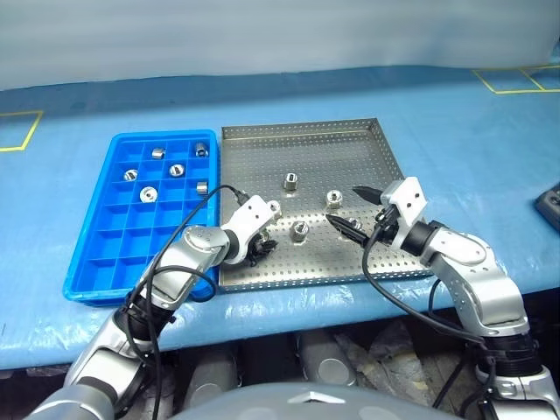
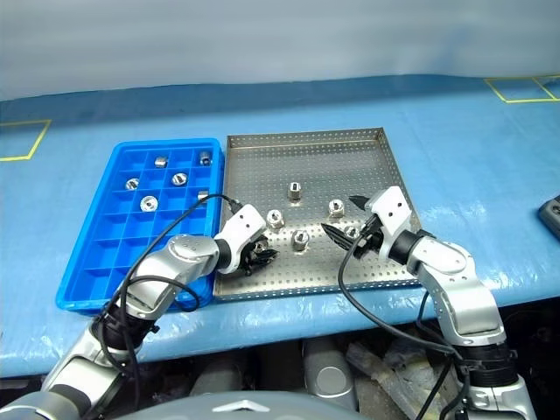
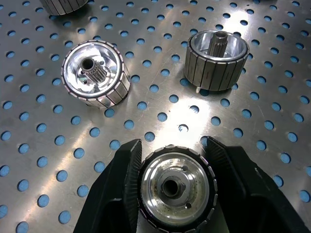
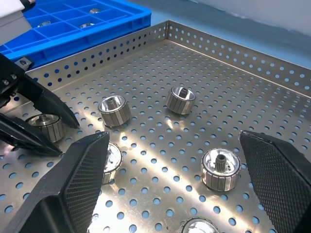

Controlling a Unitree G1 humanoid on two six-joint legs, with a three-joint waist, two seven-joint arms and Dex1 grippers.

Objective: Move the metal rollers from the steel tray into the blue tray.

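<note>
Rollers of shiny metal lay in both trays. On the perforated floor of the steel tray (image 1: 262, 144) five metal rollers (image 1: 290, 182) stood loose in the middle and right of the floor, well apart from one another, with one of them (image 1: 333, 199) just beyond the tips of the right gripper. A sixth, the gripped roller (image 3: 176, 190), sat near the tray's front left part with the left gripper (image 3: 174, 187) clamped on it, a black finger pressed against each side of its ribbed wall, its open end with the central hole facing the wrist camera and its base on the dotted floor. Two loose ones lay just past it in the left wrist view.

The right gripper (image 1: 354, 209) hung over the right half of the steel tray, its two fingers spread wide and grasping nothing, with a roller (image 4: 221, 168) on the floor between them in the right wrist view.

Left of the steel tray and touching its rim sat the blue tray (image 1: 92, 236). Six stored rollers (image 1: 149, 193) lay in separate compartments in its far half. Both trays rested on a blue table cover (image 1: 472, 140).
</note>
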